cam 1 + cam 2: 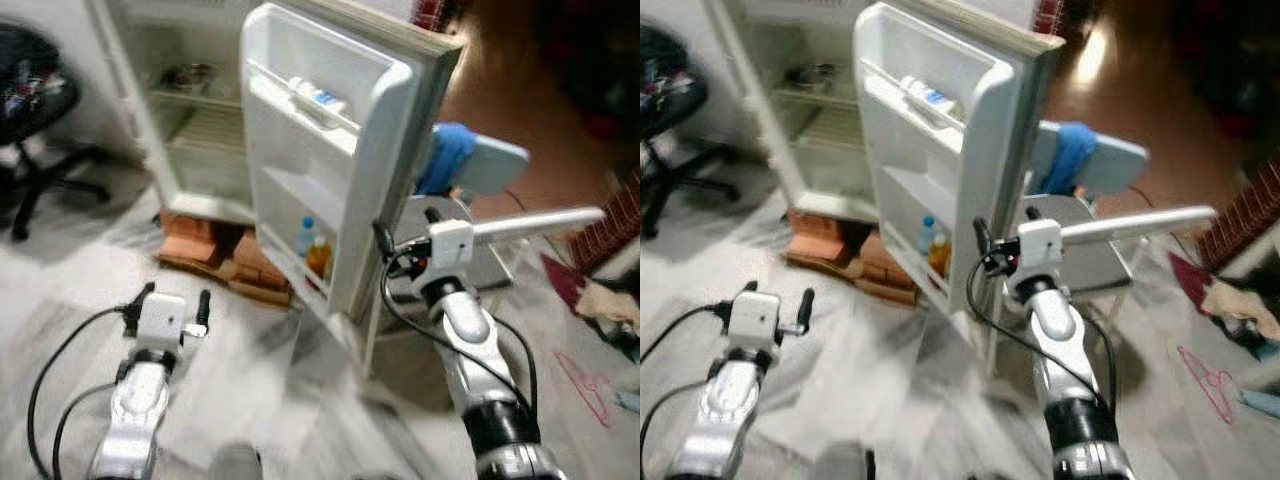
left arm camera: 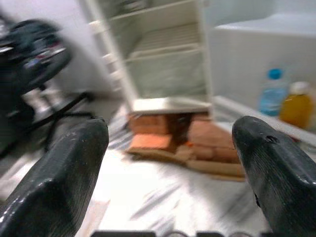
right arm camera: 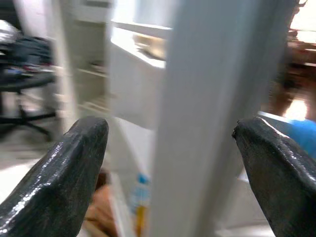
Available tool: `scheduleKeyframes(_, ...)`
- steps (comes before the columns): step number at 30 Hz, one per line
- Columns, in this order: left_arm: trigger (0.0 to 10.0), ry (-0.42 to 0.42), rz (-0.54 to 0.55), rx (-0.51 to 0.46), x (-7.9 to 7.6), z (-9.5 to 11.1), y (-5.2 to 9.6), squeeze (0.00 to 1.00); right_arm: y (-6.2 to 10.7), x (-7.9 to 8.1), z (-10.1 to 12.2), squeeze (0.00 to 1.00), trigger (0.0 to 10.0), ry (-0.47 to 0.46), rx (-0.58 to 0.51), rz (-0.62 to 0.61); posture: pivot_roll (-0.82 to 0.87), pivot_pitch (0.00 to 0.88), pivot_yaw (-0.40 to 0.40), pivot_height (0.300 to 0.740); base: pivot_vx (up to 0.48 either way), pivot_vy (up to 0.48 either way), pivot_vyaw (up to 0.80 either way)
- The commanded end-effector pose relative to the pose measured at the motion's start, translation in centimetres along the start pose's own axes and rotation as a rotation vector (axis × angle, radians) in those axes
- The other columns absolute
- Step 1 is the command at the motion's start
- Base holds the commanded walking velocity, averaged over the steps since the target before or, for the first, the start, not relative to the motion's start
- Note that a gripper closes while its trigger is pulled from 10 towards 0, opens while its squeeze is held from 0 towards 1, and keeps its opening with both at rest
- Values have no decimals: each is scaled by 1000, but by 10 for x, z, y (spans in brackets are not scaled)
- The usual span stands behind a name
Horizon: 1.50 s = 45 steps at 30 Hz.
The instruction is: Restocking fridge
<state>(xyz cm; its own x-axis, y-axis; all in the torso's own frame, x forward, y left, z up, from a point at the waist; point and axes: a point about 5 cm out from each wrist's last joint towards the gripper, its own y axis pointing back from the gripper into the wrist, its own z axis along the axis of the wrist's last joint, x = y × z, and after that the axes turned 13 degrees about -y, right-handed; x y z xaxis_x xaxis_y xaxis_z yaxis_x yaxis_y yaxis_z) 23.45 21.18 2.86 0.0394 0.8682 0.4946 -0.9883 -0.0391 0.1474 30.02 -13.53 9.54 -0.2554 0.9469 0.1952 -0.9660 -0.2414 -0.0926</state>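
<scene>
marble floor (image 1: 250,350); fridge door (image 1: 330,150) bin: blue-capped bottle (image 1: 305,236), orange bottle (image 1: 319,257).

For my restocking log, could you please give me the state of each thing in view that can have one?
Fridge door: swung wide open.
Door's lower shelf: holds a blue-capped bottle and an orange bottle, both upright.
Left gripper: open, holding nothing.
Right gripper: open, fingers either side of the door's edge.

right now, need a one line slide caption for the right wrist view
Right end effector open, its fingers straddling the edge of the open fridge door, with bottles low on the door shelf.
</scene>
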Motion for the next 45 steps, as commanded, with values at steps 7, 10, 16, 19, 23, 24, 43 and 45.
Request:
scheduleKeyframes(7, 10000, 4, -20, -21, 5, 0, 2, 0, -1, -3, 6, 0, 10000, 0, -33, -38, 97, 0, -48, 740, 306, 0, 322)
scheduleKeyframes(10, 10000, 3, -23, -24, 5, 0, 2, 0, 2, -5, 6, 0, 10000, 1, -35, -50, 95, 0, -46, 740, 475, 0, 0)
scheduleKeyframes(16, 10000, 6, -32, -28, 4, 1, 3, 0, 7, -6, 4, 0, 10000, 5, -34, -61, 89, 0, -44, 740, 472, 0, 0)
scheduleKeyframes(19, 10000, 11, -33, -29, 4, 1, 3, 0, 7, -6, 5, 0, 10000, 5, -35, -64, 89, 0, -44, 740, 459, 0, 0)
scheduleKeyframes(23, 10000, 14, -28, -11, 2, -2, 5, 0, 9, -10, 7, 0, 10000, 8, -44, -87, 89, 0, -45, 740, 0, 0, 0)
scheduleKeyframes(24, 10000, 13, -28, -7, 2, -2, 6, 0, 10, -10, 7, 0, 10000, 8, -45, -90, 89, 0, -45, 740, 0, 0, 0)
scheduleKeyframes(43, 10000, 52, -10, 124, -4, -35, 61, 0, -17, 53, 42, 0, 10000, -505, 27, 478, 140, 29, -71, 740, 0, 0, 0)
scheduleKeyframes(45, 10000, 62, 8, 149, -2, -39, 65, 0, -9, 68, 52, 0, 10000, -590, 51, 637, 151, 27, -81, 740, 0, 0, 0)
